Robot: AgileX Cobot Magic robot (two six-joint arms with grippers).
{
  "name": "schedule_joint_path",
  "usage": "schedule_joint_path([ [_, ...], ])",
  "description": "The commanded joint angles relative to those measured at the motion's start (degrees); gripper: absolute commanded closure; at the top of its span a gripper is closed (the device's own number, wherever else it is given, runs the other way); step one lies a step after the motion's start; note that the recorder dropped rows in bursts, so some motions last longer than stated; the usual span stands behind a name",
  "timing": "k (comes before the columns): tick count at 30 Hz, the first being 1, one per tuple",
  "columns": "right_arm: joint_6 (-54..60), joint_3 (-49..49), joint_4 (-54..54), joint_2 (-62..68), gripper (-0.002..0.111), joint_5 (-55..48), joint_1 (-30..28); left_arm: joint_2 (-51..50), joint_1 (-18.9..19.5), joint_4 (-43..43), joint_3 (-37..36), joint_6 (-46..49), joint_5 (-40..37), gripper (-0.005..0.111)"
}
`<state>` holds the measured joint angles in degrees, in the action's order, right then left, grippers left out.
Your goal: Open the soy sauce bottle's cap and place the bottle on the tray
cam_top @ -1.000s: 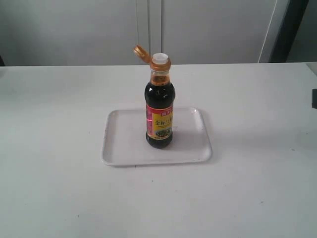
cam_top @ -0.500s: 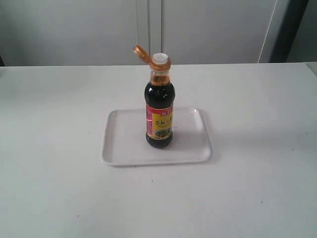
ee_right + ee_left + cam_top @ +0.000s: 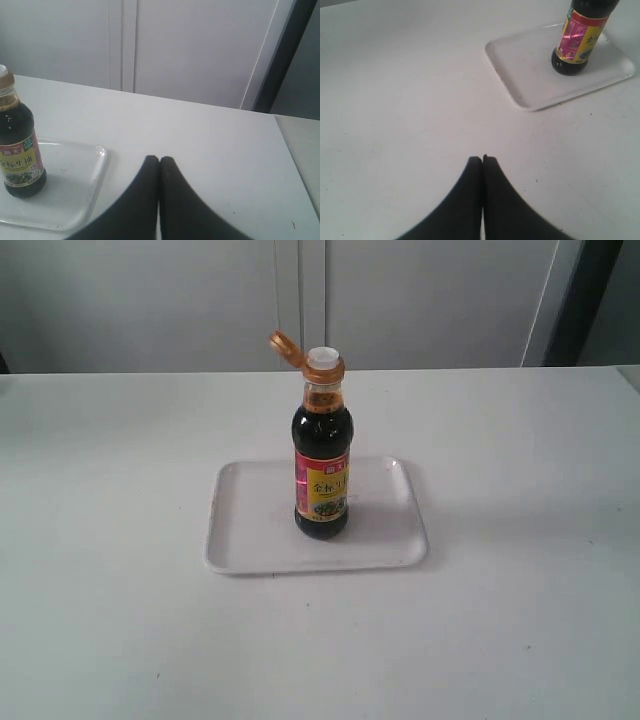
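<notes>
Standing upright near the middle of the flat white rectangular plastic tray [image 3: 250, 530] with rounded corners and a low raised rim, we see the small clear soy sauce bottle [image 3: 322, 450] filled with dark brown-black liquid, its red and yellow label facing the exterior camera. Its small round orange-gold flip-top cap [image 3: 284, 348] is hinged back and tilts away from the neck toward the left of the exterior view, leaving the white pour spout [image 3: 322, 358] uncovered above the orange-gold neck band. The tray lies flat on the pale white surface [image 3: 110, 620], and we find nothing touching the bottle. Neither arm shows in the exterior view. From the left wrist view we see our left end effector [image 3: 482, 159] with its two dark fingers pressed together, empty, hanging over bare surface well apart from the tray [image 3: 530, 95] and the bottle [image 3: 579, 40], whose upper part is cut off by the frame there. From the right wrist view our right end effector [image 3: 159, 159] likewise has its fingers pressed together with nothing between them, and it sits apart from the tray's rim [image 3: 102, 165]; the bottle [image 3: 17, 150] stands on the tray beyond that rim.
</notes>
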<state>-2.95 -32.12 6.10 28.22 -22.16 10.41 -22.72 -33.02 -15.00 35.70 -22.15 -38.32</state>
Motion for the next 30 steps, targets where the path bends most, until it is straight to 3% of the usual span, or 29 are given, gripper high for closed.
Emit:
schedule_joint_path([
  [1,-0.36,0.30,0.03,-0.24,0.108,0.45,-0.21,0.46,-0.29,0.40,-0.33,0.13,-0.26,0.107],
  [16,-0.36,0.30,0.03,-0.23,0.108,0.05,-0.21,3.06,-0.29,1.81,-9.26,18.24,15.24,0.107],
  [30,-0.36,0.30,0.03,-0.23,0.108,-0.47,-0.21,3.36,-0.29,5.97,-14.98,22.15,21.40,0.107],
])
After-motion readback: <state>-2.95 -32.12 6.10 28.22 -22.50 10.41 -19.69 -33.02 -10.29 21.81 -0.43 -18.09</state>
